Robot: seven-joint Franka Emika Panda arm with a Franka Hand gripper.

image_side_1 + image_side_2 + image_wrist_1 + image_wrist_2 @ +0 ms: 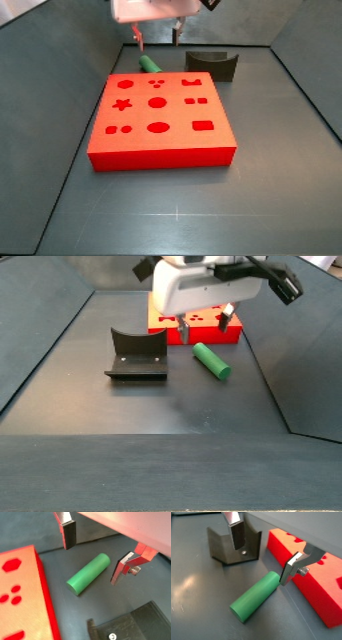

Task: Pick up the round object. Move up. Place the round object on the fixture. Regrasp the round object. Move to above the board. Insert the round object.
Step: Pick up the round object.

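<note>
Between the two flat silver finger plates of the gripper [92, 554], which are spread wide with nothing held, the dark grey matte floor [198, 607] is seen in both wrist views. The gripper [261, 554] hangs above the floor, its fingers [292, 568] clear of everything. In a side view the gripper [155, 40] is seen behind the far edge of the board, under its white housing [201, 286].

The floor is a smooth, dark grey sheet, faintly scuffed, bounded by dark sloping walls [47, 341] in both side views. Little of the room beyond is shown; only a pale strip is glimpsed at the top corners.

The small green cylindrical peg with round ends [88, 573] lies flat on the floor below the open fingers, roughly between them and untouched by either pad; in a wrist view its near end [254, 597] extends out past the fingertips. In a side view the peg [146, 63] is partly hidden behind the board, most of it being visible; in a side view [211, 361] it is seen whole.

The large flat bright red square block with shaped cut-out holes [160, 118] lies just beside the peg, and is cut off in both wrist views [20, 587]. The small dark grey-black block with a curved notch, the fixture [136, 356], stands near the peg, apart from it [234, 544]; in a wrist view only its corner [133, 629] is visible.
</note>
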